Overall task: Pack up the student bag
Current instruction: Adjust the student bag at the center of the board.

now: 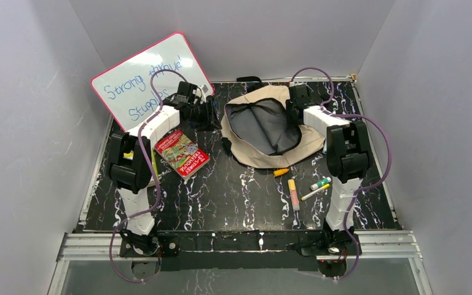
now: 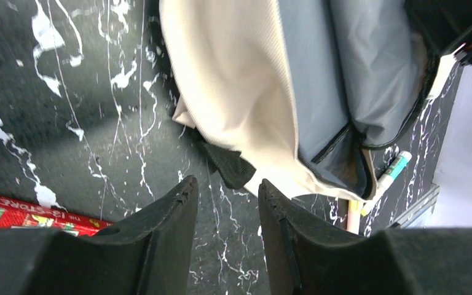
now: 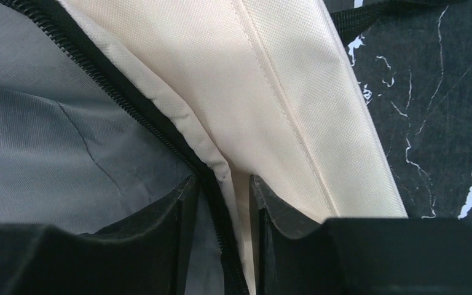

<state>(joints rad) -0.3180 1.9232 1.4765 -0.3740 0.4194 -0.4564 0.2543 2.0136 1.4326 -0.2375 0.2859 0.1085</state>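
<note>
The student bag (image 1: 264,161) lies at the back middle of the table, its mouth open and its grey lining showing. My left gripper (image 1: 212,114) hovers just off the bag's left edge. In the left wrist view that gripper (image 2: 226,183) is open with only bare table between its fingers, and the bag (image 2: 221,74) and a black strap (image 2: 230,167) lie just beyond the tips. My right gripper (image 1: 295,104) is at the bag's right rim. In the right wrist view this gripper (image 3: 222,178) stands open astride the bag's (image 3: 295,80) zipper edge (image 3: 129,92), with the fabric loose between the jaws.
A red book (image 1: 181,153) lies left of the bag, near the left arm. A whiteboard (image 1: 141,77) leans at the back left. Markers lie in front of the bag: an orange one (image 1: 281,172), a yellow-and-pink one (image 1: 293,193) and a green-capped one (image 1: 319,183).
</note>
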